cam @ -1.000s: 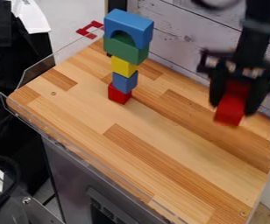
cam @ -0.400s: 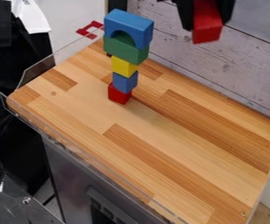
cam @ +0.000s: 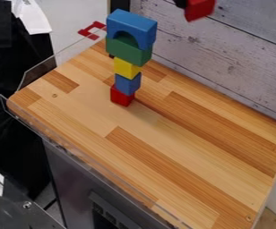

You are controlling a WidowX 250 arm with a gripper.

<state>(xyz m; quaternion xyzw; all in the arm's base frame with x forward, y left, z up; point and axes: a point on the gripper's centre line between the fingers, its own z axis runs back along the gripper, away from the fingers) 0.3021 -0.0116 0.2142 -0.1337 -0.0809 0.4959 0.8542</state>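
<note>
Red block [cam: 199, 10]: pinched in the gripper [cam: 196, 3], well up off the work surface, lower end jutting beneath the fingers, slightly tilted. Depth and centring of the pinch: cannot tell. Judged risk: slip or twist under a shallow or off-centre grip, then a fall to the wooden tabletop [cam: 182, 174] below.

Behind the fingers: plank wall [cam: 242, 53]. Clearance unclear; possible scrape or knock from too little room.

Lower than the fingers, toward the view's left: upright stack. From the top: blue arch [cam: 130, 25], green block [cam: 123, 51], yellow cube [cam: 127, 68], blue cube [cam: 127, 84], red cube [cam: 122, 95]. Wide pieces over narrow cubes, slightly uneven joints; judged top-heavy. Likely toppling from a side bump by block or fingers, or from an off-centre load on the curved top piece.

Farther out, beyond the stack from the fingers: clear guard [cam: 37, 74]. Probably too low against tumbling upper pieces.
</note>
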